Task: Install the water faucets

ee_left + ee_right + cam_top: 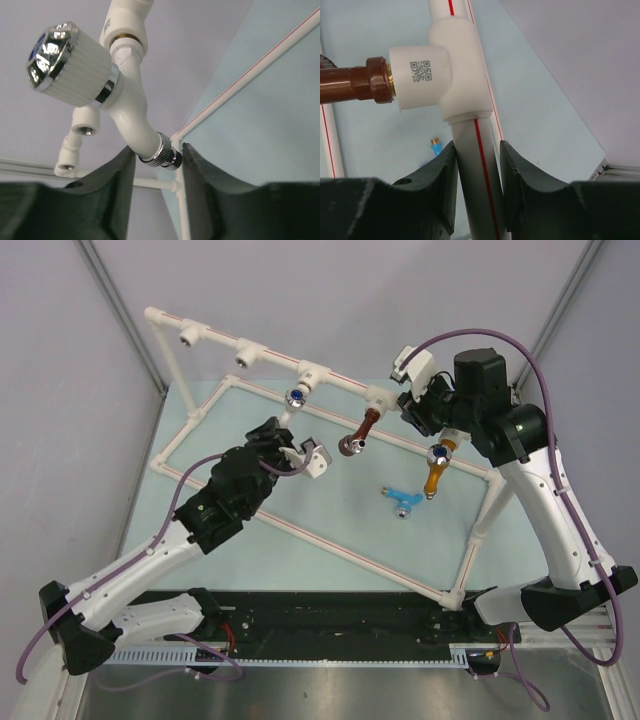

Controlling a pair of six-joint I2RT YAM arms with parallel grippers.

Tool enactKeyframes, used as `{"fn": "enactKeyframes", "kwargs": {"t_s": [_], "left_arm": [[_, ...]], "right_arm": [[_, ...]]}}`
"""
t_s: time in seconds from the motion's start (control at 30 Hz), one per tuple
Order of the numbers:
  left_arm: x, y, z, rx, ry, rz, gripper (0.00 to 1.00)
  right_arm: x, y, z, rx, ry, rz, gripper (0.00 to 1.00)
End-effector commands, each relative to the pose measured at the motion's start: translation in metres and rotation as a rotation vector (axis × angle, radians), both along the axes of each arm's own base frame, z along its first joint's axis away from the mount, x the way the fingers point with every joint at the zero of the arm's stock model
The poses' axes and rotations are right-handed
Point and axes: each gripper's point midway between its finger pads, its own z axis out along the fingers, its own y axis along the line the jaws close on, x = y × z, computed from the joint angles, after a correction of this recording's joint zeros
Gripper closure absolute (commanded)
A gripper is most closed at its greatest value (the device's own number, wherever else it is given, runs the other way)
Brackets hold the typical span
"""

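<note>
A white faucet (297, 393) hangs from a tee on the raised white pipe rail (215, 337). My left gripper (280, 428) is opening around its silvery spout tip (162, 152), just at the fingertips. A brown faucet (358, 432) is screwed into the neighbouring tee (445, 70). My right gripper (420, 410) is shut on the red-striped pipe (475, 170) right beside that tee. An orange-yellow faucet (438, 465) hangs under the right gripper. The light blue faucet (400, 500) lies loose on the mat.
Two empty tee sockets (188, 335) (246, 357) sit at the rail's left end. The frame's base pipes (330, 540) run across the pale blue mat (330, 490). Grey walls stand close on both sides.
</note>
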Motion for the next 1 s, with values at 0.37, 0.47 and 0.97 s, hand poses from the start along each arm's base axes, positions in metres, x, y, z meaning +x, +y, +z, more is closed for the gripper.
{"fn": "enactKeyframes", "kwargs": {"t_s": [0.37, 0.47, 0.97], "left_arm": [[-0.055, -0.005, 0.100, -0.616, 0.011, -0.197, 0.03], [-0.063, -0.002, 0.113, -0.796, 0.070, -0.207, 0.02], [-0.036, 0.030, 0.087, -1.273, 0.356, -0.090, 0.02]], "right_arm": [[0.000, -0.006, -0.020, 0.004, 0.096, -0.090, 1.00], [-0.001, -0.005, -0.021, 0.002, 0.098, -0.087, 1.00], [0.000, -0.003, -0.023, -0.004, 0.104, -0.081, 1.00]]}}
